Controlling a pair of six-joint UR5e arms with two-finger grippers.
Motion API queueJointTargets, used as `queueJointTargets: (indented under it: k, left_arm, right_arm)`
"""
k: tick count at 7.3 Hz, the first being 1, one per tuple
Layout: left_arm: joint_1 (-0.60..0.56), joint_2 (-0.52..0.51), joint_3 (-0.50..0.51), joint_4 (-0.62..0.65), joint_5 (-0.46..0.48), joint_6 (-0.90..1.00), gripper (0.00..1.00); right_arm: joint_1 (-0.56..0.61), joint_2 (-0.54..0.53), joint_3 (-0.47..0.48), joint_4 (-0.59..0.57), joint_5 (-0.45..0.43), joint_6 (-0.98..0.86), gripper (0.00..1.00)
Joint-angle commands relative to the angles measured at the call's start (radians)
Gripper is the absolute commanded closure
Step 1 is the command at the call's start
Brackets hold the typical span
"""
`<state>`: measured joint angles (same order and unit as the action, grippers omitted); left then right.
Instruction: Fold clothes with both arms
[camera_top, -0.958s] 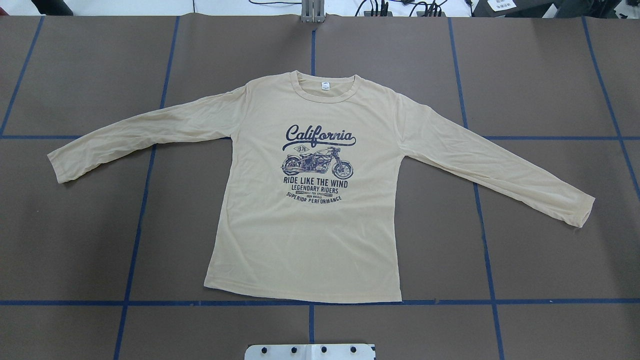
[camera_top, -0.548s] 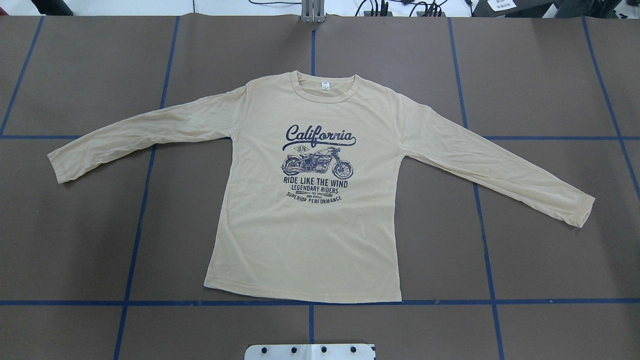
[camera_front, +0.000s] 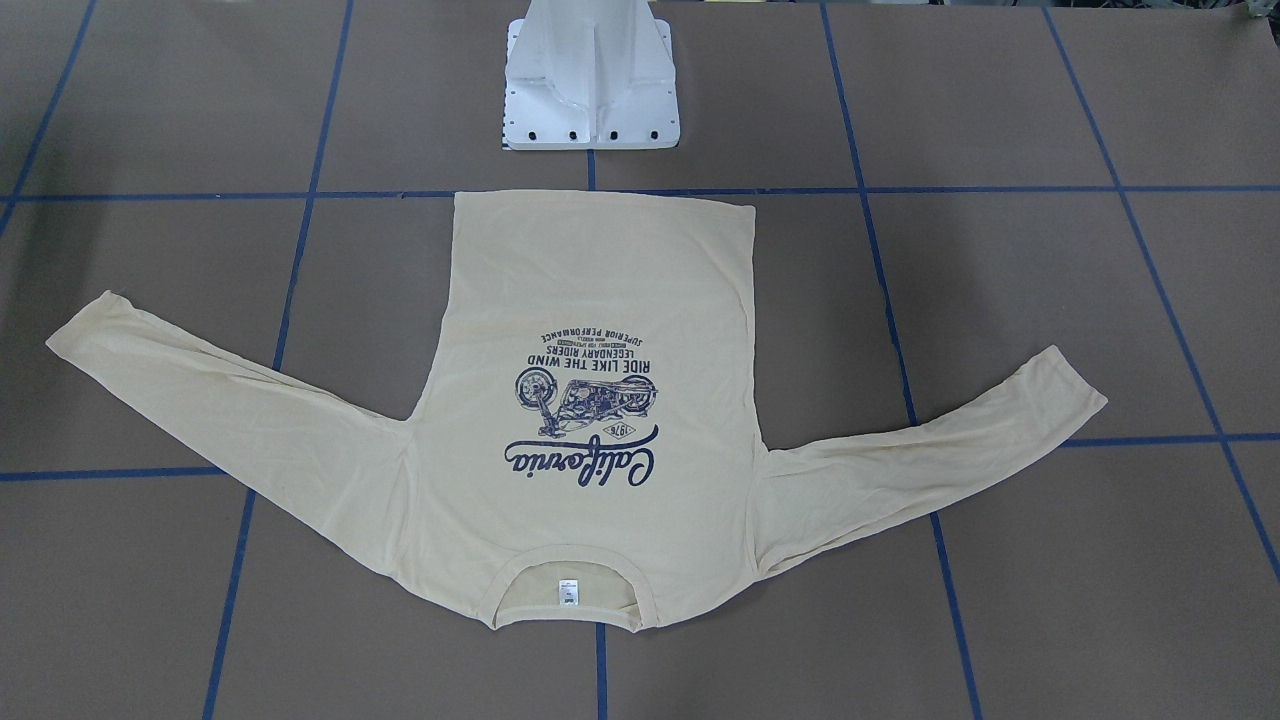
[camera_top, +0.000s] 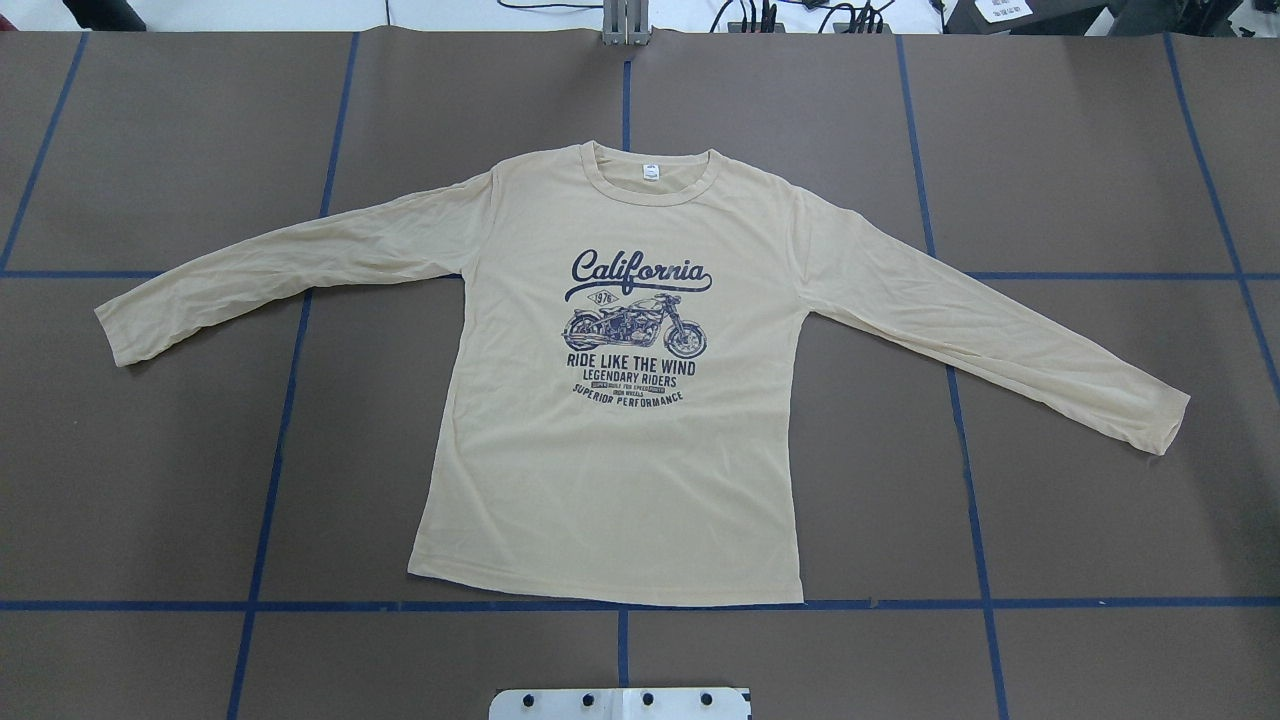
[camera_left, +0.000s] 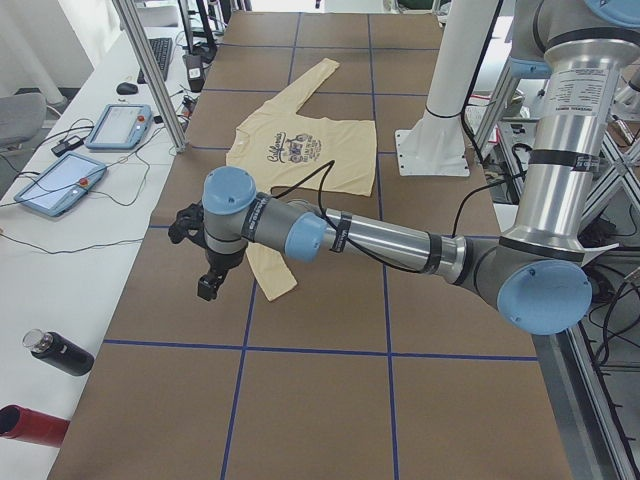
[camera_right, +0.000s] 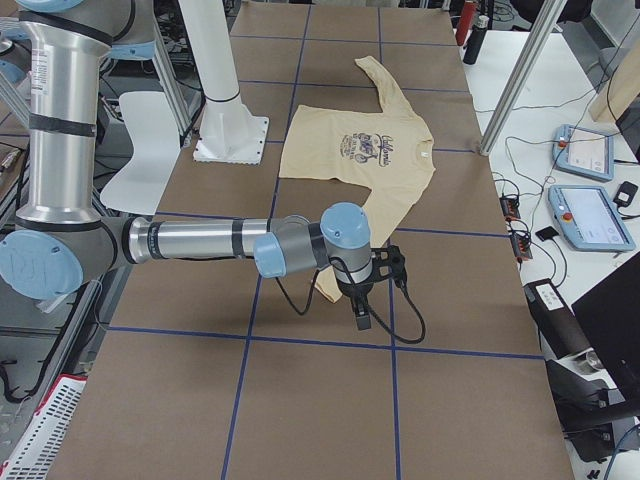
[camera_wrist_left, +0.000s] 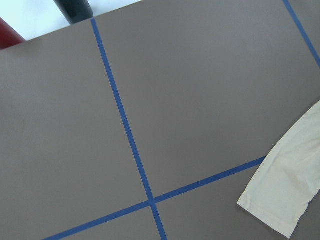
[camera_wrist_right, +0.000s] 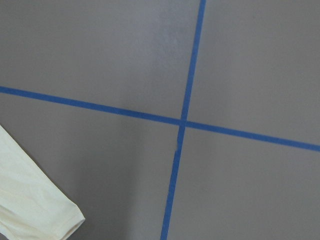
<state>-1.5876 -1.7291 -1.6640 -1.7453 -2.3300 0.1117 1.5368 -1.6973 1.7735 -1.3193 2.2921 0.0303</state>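
Note:
The pale yellow-cream long-sleeved T-shirt (camera_top: 620, 470) lies flat and face up on the brown table, sleeves spread out, collar away from the robot base; it also shows in the front-facing view (camera_front: 600, 280). My left gripper (camera_left: 208, 285) hangs above the table just beyond the shirt's left sleeve cuff (camera_wrist_left: 285, 195). My right gripper (camera_right: 360, 315) hangs just beyond the other sleeve cuff (camera_wrist_right: 30, 200). Both grippers show only in the side views, so I cannot tell whether they are open or shut. Neither touches the shirt.
The white pedestal base (camera_front: 590, 90) stands at the hem side of the shirt. Blue tape lines (camera_top: 290, 400) grid the table. A side bench holds two teach pendants (camera_left: 120, 125), a black bottle (camera_left: 60, 352) and a red one (camera_left: 35, 425).

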Motion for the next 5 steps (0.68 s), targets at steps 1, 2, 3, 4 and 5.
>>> queueJointTargets:
  k: [1,2,3,4,5]
  left_arm:
    - [-0.018,-0.015,-0.022,-0.178,0.024,-0.003,0.0]
    - [-0.015,-0.036,0.002,-0.266,0.024,-0.006,0.0]
    - [-0.015,-0.044,0.019,-0.278,0.02,-0.024,0.0]
    - [-0.014,-0.047,0.044,-0.298,0.014,-0.038,0.0]
    - [-0.014,-0.04,0.043,-0.337,0.014,-0.058,0.0]
  right_arm:
    - [0.0,0.002,0.012,0.147,0.007,0.038,0.0]
    - [0.0,0.017,0.015,0.159,0.047,0.264,0.0]
    - [0.0,0.019,0.009,0.233,0.067,0.292,0.0]
    - [-0.003,0.021,0.015,0.251,0.111,0.283,0.0]
    - [-0.023,0.002,0.047,0.311,0.115,0.31,0.0]
